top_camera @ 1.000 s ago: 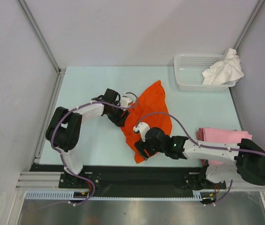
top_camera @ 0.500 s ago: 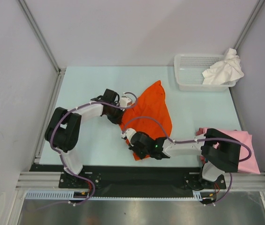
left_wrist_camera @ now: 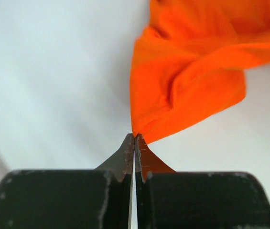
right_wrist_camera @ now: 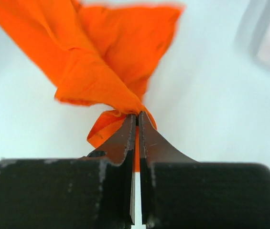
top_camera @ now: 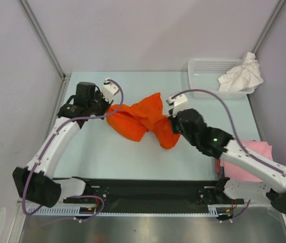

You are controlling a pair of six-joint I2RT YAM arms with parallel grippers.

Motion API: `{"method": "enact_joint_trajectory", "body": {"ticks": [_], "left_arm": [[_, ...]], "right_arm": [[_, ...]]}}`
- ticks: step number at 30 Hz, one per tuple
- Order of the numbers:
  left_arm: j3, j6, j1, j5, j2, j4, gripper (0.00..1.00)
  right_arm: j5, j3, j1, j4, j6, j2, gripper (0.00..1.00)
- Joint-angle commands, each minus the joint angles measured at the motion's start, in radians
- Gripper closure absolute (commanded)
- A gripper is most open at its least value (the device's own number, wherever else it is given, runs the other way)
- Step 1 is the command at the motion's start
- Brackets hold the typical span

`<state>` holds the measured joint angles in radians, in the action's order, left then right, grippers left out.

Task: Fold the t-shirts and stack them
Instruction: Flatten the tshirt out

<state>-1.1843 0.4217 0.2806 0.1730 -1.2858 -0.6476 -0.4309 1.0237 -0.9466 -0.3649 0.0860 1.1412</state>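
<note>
Pale-green table (top_camera: pixel 97 152): you're holding the orange t-shirt (top_camera: pixel 137 119) bunched at mid-table, its long axis running 9-to-3 o'clock. Your left gripper (top_camera: pixel 107 107) is pinching its 9 o'clock end and your right gripper (top_camera: pixel 171 121) its 3 o'clock end, both equally near. Half a second ago it was lying spread out; now it's sagging between them.

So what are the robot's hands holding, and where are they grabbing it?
Both hold the orange shirt. The left gripper pinches a pointed tip of its edge, and the right gripper pinches a bunched fold at the other end.
</note>
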Motion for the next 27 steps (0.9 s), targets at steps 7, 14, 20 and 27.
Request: {"method": "enact_joint_trajectory", "body": {"ticks": [7, 14, 20, 27], "left_arm": [[-0.433, 0.107, -0.008, -0.145, 0.288, -0.355, 1.00], [-0.613, 0.153, -0.008, -0.144, 0.398, -0.423, 1.00], [-0.623, 0.189, -0.008, -0.239, 0.318, -0.321, 0.99], [-0.417, 0.226, -0.021, -0.311, 0.132, -0.036, 1.00]], "right_arm": [[-0.063, 0.286, -0.043, -0.143, -0.150, -0.322, 1.00], [-0.042, 0.584, -0.096, -0.252, -0.206, -0.276, 1.00], [-0.158, 0.723, -0.063, -0.195, -0.321, -0.086, 1.00], [0.217, 0.655, 0.389, -0.011, -0.190, 0.156, 1.00]]}}
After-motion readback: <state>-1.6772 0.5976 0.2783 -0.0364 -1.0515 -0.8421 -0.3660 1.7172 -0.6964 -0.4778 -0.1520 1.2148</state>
